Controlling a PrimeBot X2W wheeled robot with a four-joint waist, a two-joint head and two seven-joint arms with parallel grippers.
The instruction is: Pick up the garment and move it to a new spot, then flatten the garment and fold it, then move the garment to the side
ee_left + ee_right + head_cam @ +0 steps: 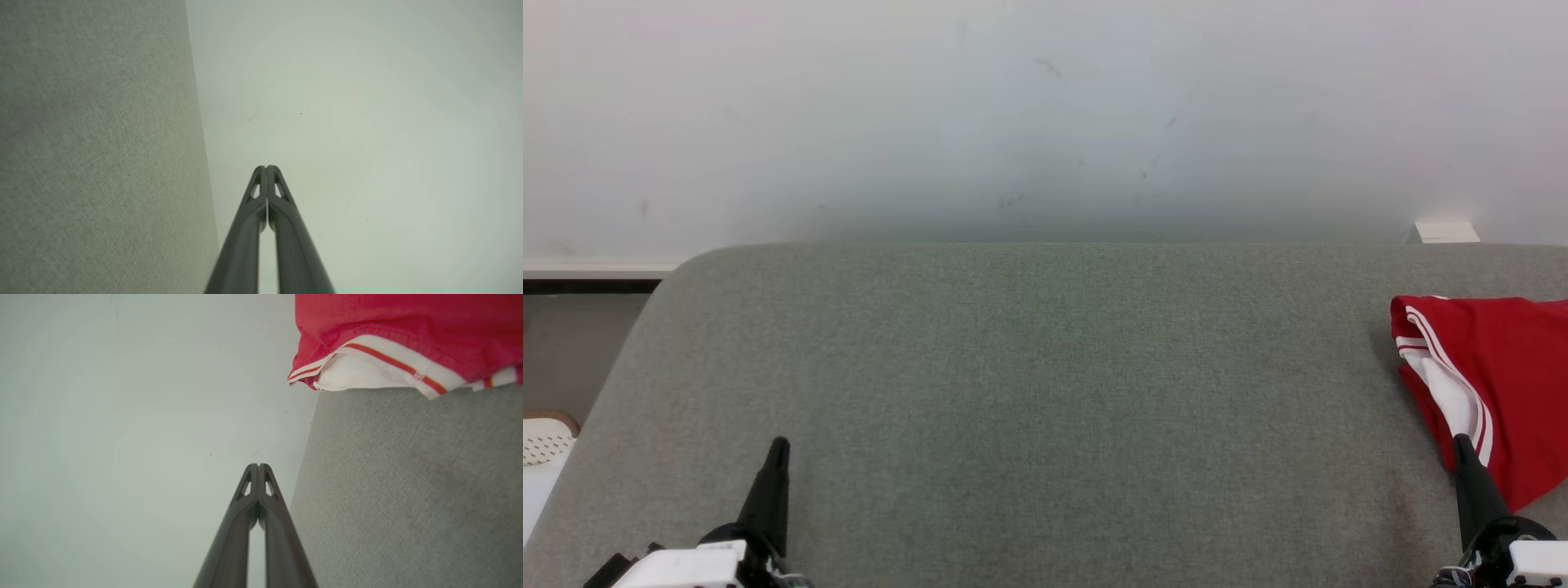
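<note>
While the left pincer (778, 445) sits pressed shut with nothing in it, low over the near left of the grey cloth-covered tabletop (1045, 367), plain grey fabric stretches ahead of it and off to its right. From its own wrist camera I see its two fingers meeting tip to tip, with the pale wall (367, 102) beyond them. Further right, the right pincer (1462, 443) is likewise closed and empty. The red garment (1503, 359) lies just ahead of that pincer's tip and out to its right, resting on the tabletop with its white-striped hem turned toward the pincer. Part of it runs past the edge of my head view.

I judge this fits two stages: a garment waiting at the side to be picked up, or one already folded and set aside. I can't tell how neatly it lies. Either way, I'd want the whole garment in view before committing. The layers at the hem look loose enough to catch singly.
</note>
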